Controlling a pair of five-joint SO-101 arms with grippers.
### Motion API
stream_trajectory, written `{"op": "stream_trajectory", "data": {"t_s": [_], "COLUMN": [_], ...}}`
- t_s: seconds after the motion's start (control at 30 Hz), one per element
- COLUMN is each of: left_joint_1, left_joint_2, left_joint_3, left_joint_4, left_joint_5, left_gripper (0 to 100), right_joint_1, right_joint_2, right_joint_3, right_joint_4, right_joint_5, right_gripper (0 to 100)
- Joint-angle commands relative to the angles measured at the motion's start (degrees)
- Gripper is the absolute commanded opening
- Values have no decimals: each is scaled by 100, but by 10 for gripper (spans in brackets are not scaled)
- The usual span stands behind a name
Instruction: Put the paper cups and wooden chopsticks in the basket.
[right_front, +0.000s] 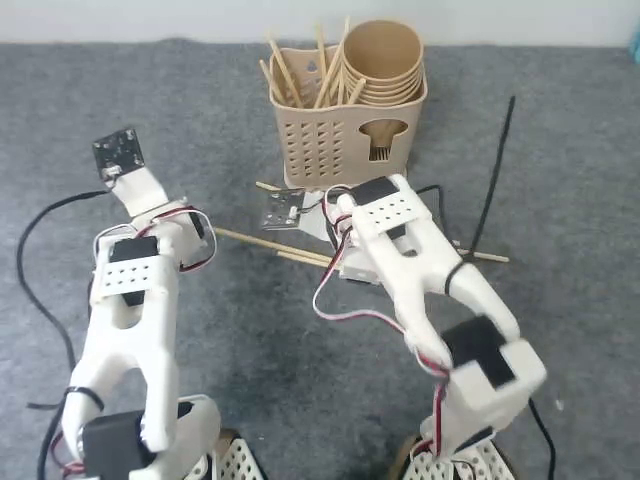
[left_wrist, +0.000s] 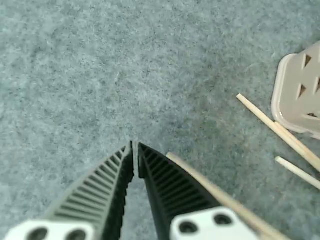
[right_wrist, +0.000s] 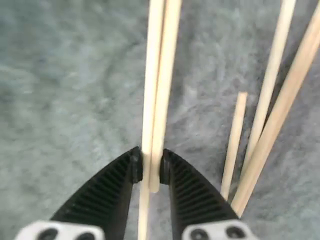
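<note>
Bench (right_front: 570, 330): grey felt-like surface carrying both arms, the basket and the loose sticks.
Right arm (right_front: 420, 265): white, stretched forward toward the basket's front wall, over the loose chopsticks.
Left arm (right_front: 130, 300): white, well apart from the basket and to its left in the high view.
Basket (right_front: 340, 150): beige and perforated, upright at the far middle of the bench.
Paper cups (right_front: 385, 50): a nested, tilted stack inside the basket's right part.
Basket chopsticks (right_front: 288, 75): several standing slanted in the basket's left part, beside the cups.
Black cable (right_front: 497, 170): part of the right arm, looping up in the air to the right of the basket.
Loose chopsticks (right_front: 270, 243): flat on the bench between the two arms, in front of the basket; a stick end (right_front: 487, 257) pokes out past the right arm.
Right gripper (right_wrist: 151, 162): fingers closed on a chopstick pair (right_wrist: 160, 75) that lies side by side and runs straight out past the tips. Three neighbouring sticks (right_wrist: 272, 75) lie just beside it.
Left gripper (left_wrist: 135, 146): fingers closed with tips touching, gripping nothing, over bare bench. A single chopstick (left_wrist: 215, 192) runs alongside one finger.
</note>
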Motion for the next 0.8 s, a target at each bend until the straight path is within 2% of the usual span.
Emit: {"op": "stream_trajectory", "data": {"t_s": [0.0, 0.17, 0.33, 0.57, 0.77], "left_joint_1": [-26, -35, -35, -211, -185], "left_joint_2": [-26, -26, -26, -26, -26], "left_joint_3": [-22, -22, -22, -13, 66], "left_joint_4": [-123, -123, -123, -264, -290], "left_joint_5": [-79, -79, -79, -62, -62], "left_gripper": [13, 13, 13, 13, 13], "right_joint_1": [-233, -268, -242, 382, 936], "right_joint_2": [-1279, -2730, -3609, -3908, -3916], "right_joint_3": [-158, -176, -176, -167, -193], "right_joint_4": [418, 426, 312, -1279, -1921], "right_joint_5": [-97, -615, -730, -2637, -3305], "right_gripper": [9, 8, 8, 8, 8]}}
